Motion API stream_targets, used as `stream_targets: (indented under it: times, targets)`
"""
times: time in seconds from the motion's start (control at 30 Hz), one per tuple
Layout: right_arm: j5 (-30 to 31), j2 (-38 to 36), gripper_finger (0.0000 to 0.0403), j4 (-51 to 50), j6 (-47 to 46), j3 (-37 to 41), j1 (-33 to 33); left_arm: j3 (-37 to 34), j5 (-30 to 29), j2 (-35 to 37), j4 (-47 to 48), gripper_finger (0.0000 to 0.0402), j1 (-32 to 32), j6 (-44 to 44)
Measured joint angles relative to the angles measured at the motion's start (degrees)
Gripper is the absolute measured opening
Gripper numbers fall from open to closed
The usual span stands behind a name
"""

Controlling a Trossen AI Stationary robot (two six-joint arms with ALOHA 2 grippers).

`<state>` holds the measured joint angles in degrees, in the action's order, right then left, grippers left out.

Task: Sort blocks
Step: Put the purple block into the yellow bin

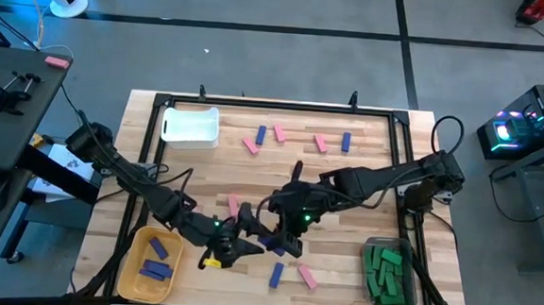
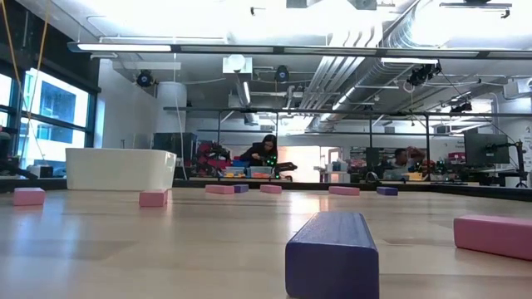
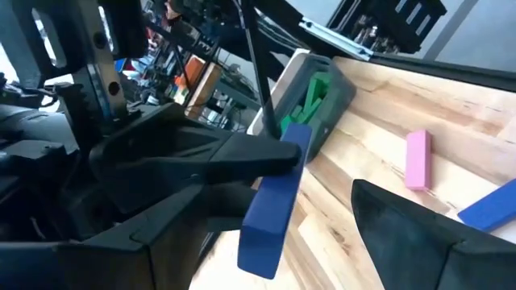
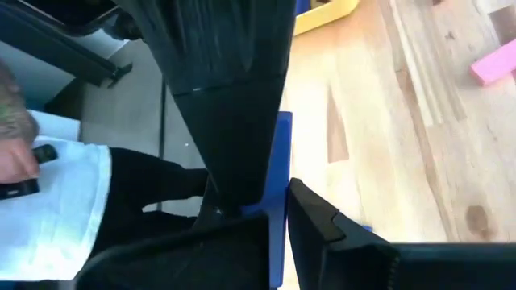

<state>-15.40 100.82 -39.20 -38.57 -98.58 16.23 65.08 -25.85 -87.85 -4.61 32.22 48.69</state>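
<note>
A blue block (image 3: 274, 205) is held roughly level close before the left wrist camera, pinched in the right claw (image 1: 281, 240), which is clamped shut on it above the middle of the bench's front half. The left claw (image 1: 238, 248) is spread wide just beside it, holding nothing, seemingly so the block can be handed across toward the yellow bin (image 1: 152, 263) at the front left corner, where blue blocks are gathered. Green ones are kept in the clear bin (image 1: 385, 273) at the front right corner; pink and blue blocks (image 1: 278, 134) lie loose on the bench (image 1: 373, 137)
</note>
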Motion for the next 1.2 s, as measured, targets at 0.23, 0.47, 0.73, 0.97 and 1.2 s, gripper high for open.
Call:
stream_targets:
  times: [0.23,0.47,0.73,0.97,1.2]
  targets:
    - [-2.54,0.02,0.0000,1.59,-0.24,0.08,-0.85,0.02,-0.82,0.15,-0.13,0.0250,0.09,-0.39]
    - [-2.95,0.07,0.0000,2.66,-1.49,0.03,-0.77,0.02,-0.53,0.00,0.48,0.0138,0.03,-2.22]
    - [-3.63,0.09,0.0000,3.21,-1.71,0.03,-0.90,0.11,-0.34,0.31,0.87,0.0025,0.09,-1.82]
    - [-5.63,-0.01,0.0049,3.66,-11.14,0.06,-3.01,0.11,-1.07,0.83,3.72,0.0025,-0.10,-2.65]
    - [-7.67,-3.75,0.0165,2.52,-9.01,0.01,-5.78,-0.15,-2.28,2.56,12.75,0.0025,-0.01,-12.22]
